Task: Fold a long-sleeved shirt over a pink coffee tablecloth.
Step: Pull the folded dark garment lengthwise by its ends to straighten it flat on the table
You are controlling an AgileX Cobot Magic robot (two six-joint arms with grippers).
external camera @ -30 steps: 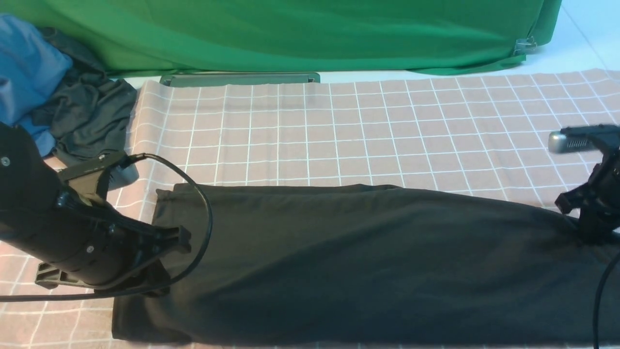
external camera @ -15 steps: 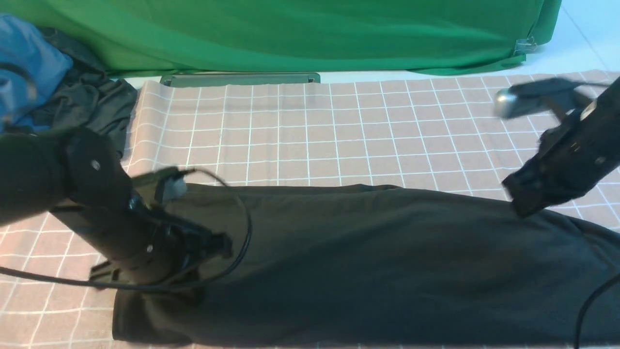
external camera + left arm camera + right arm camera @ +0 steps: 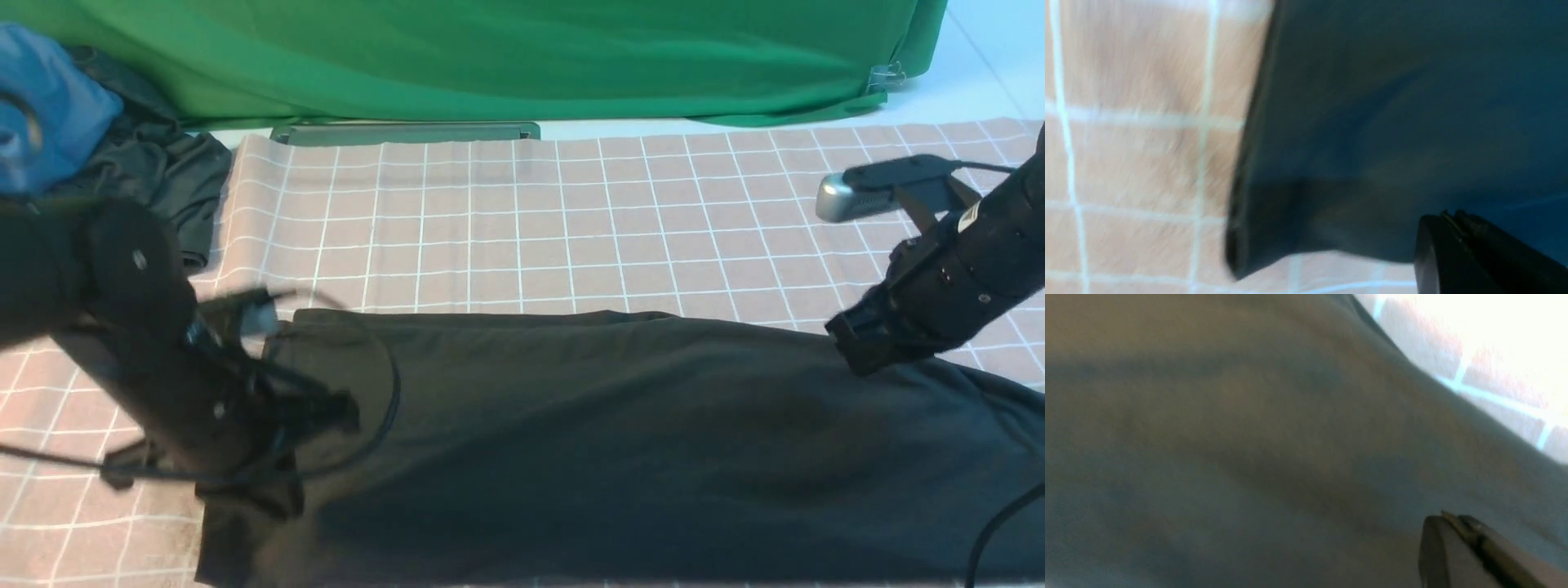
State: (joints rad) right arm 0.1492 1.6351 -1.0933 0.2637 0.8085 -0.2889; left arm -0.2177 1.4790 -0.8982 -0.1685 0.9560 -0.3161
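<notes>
Two risks stood out. At the left end, the left hand (image 3: 1447,222), fingers pressed together on nothing, hung close over the near corner of the large black soft-knit long-sleeved shirt (image 3: 588,441). The shirt lay folded into a long band across the wide pink tablecloth with the thin white grid (image 3: 522,229). A low sweep there would likely drag the loose knit, and the slack black cable (image 3: 390,408) could snag the hem. At the right, the right hand (image 3: 853,349), likewise pressed together and empty, sat at the band's far edge and might push a ridge into it. Since a second before, the left arm had dipped slightly, the shirt's left corner had shifted slightly, and the right hand had come inward from the frame's edge.
</notes>
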